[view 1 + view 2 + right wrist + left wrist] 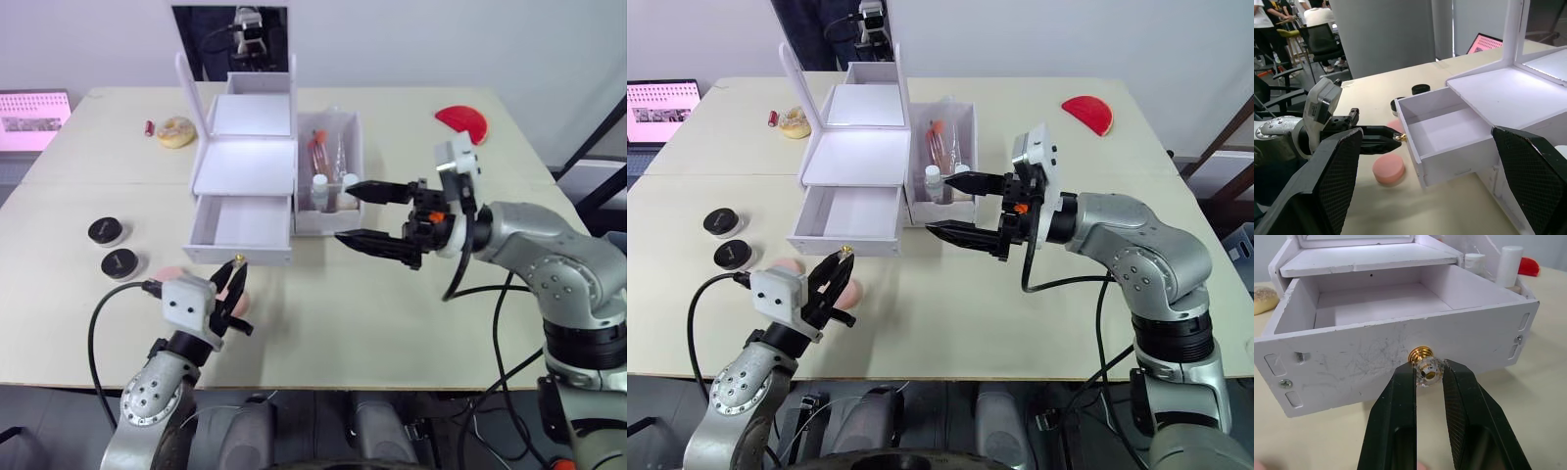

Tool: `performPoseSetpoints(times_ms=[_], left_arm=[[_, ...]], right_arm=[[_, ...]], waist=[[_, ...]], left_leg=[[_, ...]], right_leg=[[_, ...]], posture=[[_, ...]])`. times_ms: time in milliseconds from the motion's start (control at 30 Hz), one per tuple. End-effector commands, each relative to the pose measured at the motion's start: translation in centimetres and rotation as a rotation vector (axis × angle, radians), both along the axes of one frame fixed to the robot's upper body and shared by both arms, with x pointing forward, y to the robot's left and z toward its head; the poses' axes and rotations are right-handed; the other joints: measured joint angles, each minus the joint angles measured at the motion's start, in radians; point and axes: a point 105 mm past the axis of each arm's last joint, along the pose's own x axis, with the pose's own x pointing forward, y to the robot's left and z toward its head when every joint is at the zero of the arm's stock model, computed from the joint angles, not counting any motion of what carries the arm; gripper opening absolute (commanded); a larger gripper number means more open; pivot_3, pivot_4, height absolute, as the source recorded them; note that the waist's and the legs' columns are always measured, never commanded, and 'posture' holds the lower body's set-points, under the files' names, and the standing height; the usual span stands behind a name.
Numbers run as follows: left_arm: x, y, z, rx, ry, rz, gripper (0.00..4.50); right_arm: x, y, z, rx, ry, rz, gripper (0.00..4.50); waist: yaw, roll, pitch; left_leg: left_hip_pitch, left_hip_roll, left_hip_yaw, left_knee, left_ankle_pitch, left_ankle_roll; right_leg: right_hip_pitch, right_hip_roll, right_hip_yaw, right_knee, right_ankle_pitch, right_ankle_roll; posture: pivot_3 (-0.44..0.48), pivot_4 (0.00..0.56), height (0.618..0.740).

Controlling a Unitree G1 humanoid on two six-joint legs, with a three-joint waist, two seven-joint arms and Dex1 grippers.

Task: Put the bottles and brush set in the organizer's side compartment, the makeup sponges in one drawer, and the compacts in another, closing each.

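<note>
The white organizer (245, 166) stands mid-table with its lower drawer (241, 254) pulled out and empty. My left gripper (1428, 369) is shut on that drawer's gold knob (1422, 355). Two pink makeup sponges (854, 291) (789, 266) lie on the table beside and under the left gripper. Both black-lidded compacts (106, 230) (119, 262) sit left of the drawer. The side compartment (353, 132) holds two white-capped bottles (319, 182) (350, 180) and the brush set (319, 147). My right gripper (345, 212) hovers wide open just in front of that compartment, holding nothing.
The upright mirror (231, 39) rises at the organizer's back. A red half-round case (461, 121) lies far right, and a yellowish disc (177, 130) far left. A pink-screened device (34, 117) sits at the left edge. Bare tabletop spreads in front of the organizer.
</note>
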Motion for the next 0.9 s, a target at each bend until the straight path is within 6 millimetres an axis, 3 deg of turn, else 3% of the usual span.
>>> performPoseSetpoints(times_ms=[33,100,367,400,600,767,900], left_arm=[[-0.4,-0.1,0.6,-0.003,-0.014,-0.011,0.26],[-0.4,-0.1,0.6,-0.005,-0.011,-0.011,0.26],[-0.6,0.5,0.8,-0.004,-0.007,0.003,4.25],[-0.8,0.5,0.9,-0.005,-0.008,0.004,4.48],[-2.3,1.9,1.4,0.022,0.019,0.001,4.48],[-4.6,4.3,1.3,0.097,0.106,-0.059,4.48],[-6.2,7.6,1.2,0.132,0.205,-0.116,4.48]], right_arm=[[-0.3,0.0,1.1,0.007,-0.057,0.008,4.50],[-0.2,0.0,1.1,0.004,-0.058,0.006,4.50],[-0.2,0.0,1.0,0.004,-0.057,0.004,4.50],[-0.2,0.0,1.0,0.004,-0.056,0.004,4.50],[-0.1,-0.3,1.1,0.008,-0.050,0.007,4.50],[0.2,-0.9,0.9,0.005,-0.049,-0.001,4.50],[0.4,-2.0,0.8,0.000,-0.044,-0.027,4.50]], waist=[[0.000,0.000,0.000],[0.000,0.000,0.000],[0.001,0.000,0.000],[0.001,0.000,0.000],[-0.002,0.000,0.000],[-0.003,0.001,0.001],[-0.001,0.001,0.001]], left_leg=[[0.000,0.000,0.000,0.000,0.000,0.000],[0.000,0.000,0.000,0.000,0.000,0.000],[-0.001,0.000,0.000,0.000,0.000,0.000],[-0.001,0.000,0.000,0.000,0.000,0.000],[-0.001,0.000,0.000,0.000,0.000,0.000],[-0.002,0.000,0.000,-0.001,0.000,0.000],[-0.005,0.000,0.000,0.000,0.000,0.000]], right_leg=[[0.000,0.000,0.000,0.000,0.000,0.000],[0.000,0.000,0.000,0.000,0.000,0.000],[-0.001,0.000,0.000,0.000,0.000,0.000],[-0.001,0.000,0.000,0.000,0.000,0.000],[-0.002,0.000,0.000,0.000,0.000,0.000],[-0.004,0.000,0.000,0.000,0.000,0.000],[-0.006,0.000,0.000,-0.001,0.000,0.000]], posture=[[0.000,0.150,0.739],[0.000,0.150,0.739],[0.000,0.150,0.739],[0.000,0.150,0.739],[0.000,0.150,0.739],[0.000,0.150,0.739],[0.000,0.150,0.739]])
